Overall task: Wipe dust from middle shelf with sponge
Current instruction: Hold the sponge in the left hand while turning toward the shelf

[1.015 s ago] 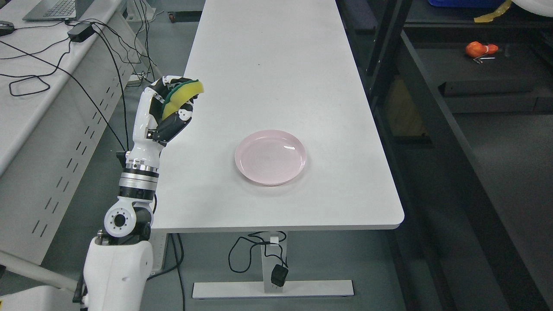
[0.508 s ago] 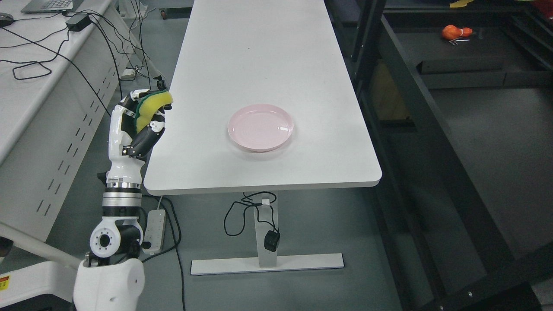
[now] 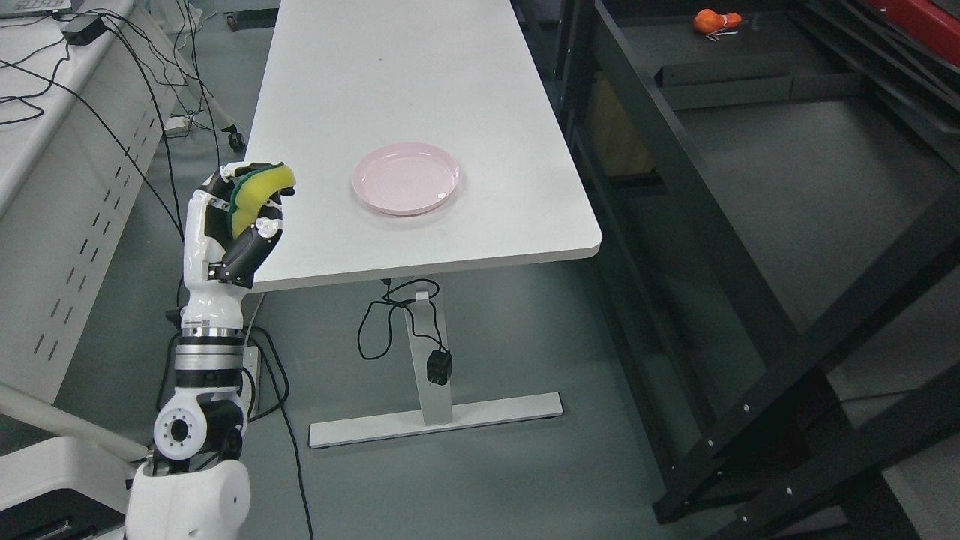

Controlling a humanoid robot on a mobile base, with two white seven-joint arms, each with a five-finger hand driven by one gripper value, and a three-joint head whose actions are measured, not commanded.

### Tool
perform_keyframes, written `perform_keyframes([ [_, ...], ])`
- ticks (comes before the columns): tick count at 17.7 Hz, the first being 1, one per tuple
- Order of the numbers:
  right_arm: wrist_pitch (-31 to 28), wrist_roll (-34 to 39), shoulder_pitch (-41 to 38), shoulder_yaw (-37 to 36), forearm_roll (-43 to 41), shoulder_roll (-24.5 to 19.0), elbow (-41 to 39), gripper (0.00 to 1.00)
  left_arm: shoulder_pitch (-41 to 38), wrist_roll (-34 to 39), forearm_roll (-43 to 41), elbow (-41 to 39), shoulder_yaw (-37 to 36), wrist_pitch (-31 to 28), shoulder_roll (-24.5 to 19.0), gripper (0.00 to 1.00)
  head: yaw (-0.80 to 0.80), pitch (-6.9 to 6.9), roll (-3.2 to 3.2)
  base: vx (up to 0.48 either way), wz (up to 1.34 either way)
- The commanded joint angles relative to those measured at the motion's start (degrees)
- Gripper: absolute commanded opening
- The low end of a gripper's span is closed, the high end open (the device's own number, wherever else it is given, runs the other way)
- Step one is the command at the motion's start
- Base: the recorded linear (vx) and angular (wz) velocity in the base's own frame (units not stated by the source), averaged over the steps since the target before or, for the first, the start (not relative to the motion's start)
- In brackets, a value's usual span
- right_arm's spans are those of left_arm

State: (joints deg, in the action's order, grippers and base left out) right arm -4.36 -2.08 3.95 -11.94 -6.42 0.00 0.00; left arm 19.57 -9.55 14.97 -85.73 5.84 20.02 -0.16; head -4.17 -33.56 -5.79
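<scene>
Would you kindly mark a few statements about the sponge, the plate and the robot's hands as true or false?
1. The left hand grips a yellow and green sponge. True.
2. The pink plate holds food. False: it lies empty on the white table.
3. The sponge touches the plate. False: they are well apart, the sponge held off to the plate's left.
4. A black shelf rack stands right of the table. True.
5. The right hand holds the plate. False: no right hand is in view.

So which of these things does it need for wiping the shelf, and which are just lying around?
For the job:
sponge, gripped in the left hand
black shelf unit on the right

Just lying about:
pink plate
white table
orange object on the shelf
cables on the left
</scene>
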Motion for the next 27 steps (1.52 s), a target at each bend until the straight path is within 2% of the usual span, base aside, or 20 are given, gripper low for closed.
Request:
perform_keyframes([
  [1, -0.04, -0.03, 0.00, -0.01, 0.00, 1.00, -1.00, 1.00, -0.41, -0.03, 0.15, -1.72, -1.44, 0.02, -0.84, 0.00, 0.00, 0.00, 0.00, -0.231, -0.17],
  [14, -0.04, -0.03, 0.00, -0.01, 0.00, 1.00, -1.00, 1.00, -0.41, -0.03, 0.15, -3.12, -3.99, -0.25, -0.84, 0.00, 0.00, 0.00, 0.00, -0.230, -0.23],
  [27, -0.04, -0.03, 0.00, -0.01, 0.00, 1.00, -1.00, 1.00, -0.23, -0.03, 0.06, -3.92, -3.73, -0.69, -0.84, 0.00, 0.00, 0.00, 0.00, -0.158, -0.61],
])
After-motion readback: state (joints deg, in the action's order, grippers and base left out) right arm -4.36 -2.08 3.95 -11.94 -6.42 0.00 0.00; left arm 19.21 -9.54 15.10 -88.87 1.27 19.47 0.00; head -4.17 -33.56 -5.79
